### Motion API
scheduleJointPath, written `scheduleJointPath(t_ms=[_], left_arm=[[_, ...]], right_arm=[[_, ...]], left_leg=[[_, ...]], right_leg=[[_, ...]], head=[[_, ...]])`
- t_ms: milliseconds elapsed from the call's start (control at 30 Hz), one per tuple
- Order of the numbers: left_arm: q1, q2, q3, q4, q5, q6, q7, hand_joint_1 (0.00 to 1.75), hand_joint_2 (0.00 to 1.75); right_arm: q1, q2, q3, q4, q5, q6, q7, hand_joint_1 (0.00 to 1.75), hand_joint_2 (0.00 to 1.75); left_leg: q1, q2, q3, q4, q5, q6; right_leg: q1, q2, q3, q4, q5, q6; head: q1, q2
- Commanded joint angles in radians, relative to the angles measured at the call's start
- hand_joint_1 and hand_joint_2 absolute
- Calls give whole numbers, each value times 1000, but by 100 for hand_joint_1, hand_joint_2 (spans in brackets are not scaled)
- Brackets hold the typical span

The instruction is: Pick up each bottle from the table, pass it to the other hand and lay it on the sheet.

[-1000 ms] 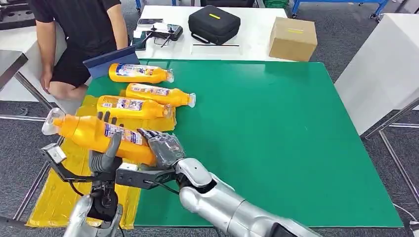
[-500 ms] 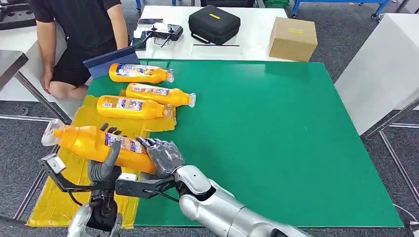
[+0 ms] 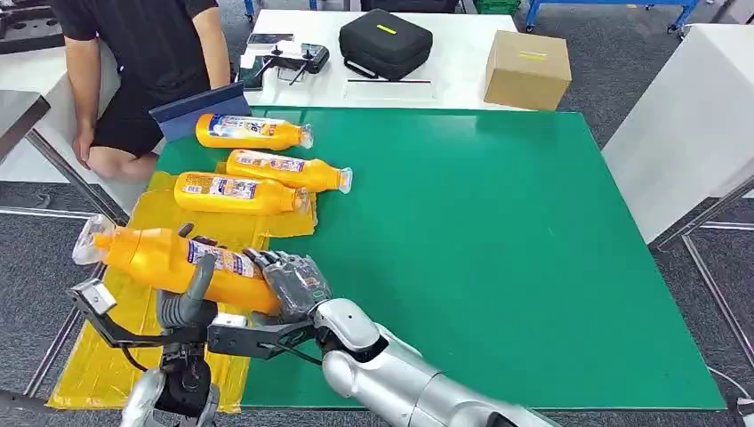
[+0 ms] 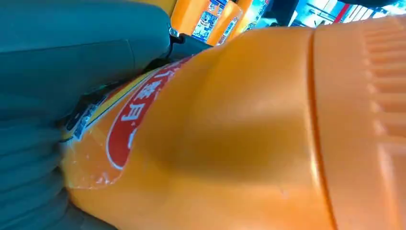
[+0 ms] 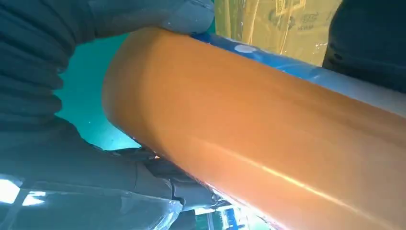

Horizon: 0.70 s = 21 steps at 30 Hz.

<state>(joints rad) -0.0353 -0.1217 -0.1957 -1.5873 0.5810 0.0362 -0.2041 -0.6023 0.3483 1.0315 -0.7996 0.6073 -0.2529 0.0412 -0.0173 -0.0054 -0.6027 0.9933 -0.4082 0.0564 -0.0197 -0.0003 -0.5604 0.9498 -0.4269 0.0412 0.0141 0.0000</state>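
A green-covered table [image 3: 498, 240] carries a crinkled yellow plastic sheet [image 3: 107, 356] at its left edge. Two orange plastic bottles [image 3: 240, 194] lie on the sheet, another on the green. Above the sheet, a fourth orange bottle [image 3: 169, 260] is gripped by both the left robot hand [image 3: 188, 294] and the right robot hand [image 3: 293, 280].

**Both hands gripping one bottle**

The left hand [image 3: 188, 292] is wrapping its fingers around the bottle [image 3: 169, 260] mid-body, arm rising from below. The right hand [image 3: 292, 280] is clasping the bottle's base end, its silver forearm angling in low.
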Motion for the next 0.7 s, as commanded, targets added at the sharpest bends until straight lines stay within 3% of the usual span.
scheduleJointPath(t_ms=[33,67,200,467,700], left_arm=[[-77,45,-28,-33,17,-4,-12,175,175],[-70,48,-24,-46,19,-4,-12,175,175],[-45,54,7,-84,26,-8,-21,175,175],[-80,37,8,-44,31,-23,-16,175,175],[-96,49,10,-43,-7,-11,-27,175,175]], right_arm=[[71,-15,-38,23,50,30,-47,0,175],[62,-31,-71,-2,50,20,-34,0,0],[42,-107,-202,-119,36,47,-32,0,0],[33,-157,-322,-225,59,47,-12,0,0],[108,-229,-426,-432,91,32,-18,0,0]], left_leg=[[1,-4,2,-1,0,-3],[2,-5,4,-1,-1,-5],[2,-5,2,1,-1,-4],[1,-5,1,0,0,-3],[1,-6,3,1,-1,-5]], right_leg=[[1,-4,3,-2,-1,-2],[2,-5,6,-2,-2,-3],[2,-5,4,0,-2,-3],[1,-5,3,0,-1,-2],[1,-6,6,0,-2,-3]], head=[[0,0],[0,0],[0,0],[0,0],[0,0]])
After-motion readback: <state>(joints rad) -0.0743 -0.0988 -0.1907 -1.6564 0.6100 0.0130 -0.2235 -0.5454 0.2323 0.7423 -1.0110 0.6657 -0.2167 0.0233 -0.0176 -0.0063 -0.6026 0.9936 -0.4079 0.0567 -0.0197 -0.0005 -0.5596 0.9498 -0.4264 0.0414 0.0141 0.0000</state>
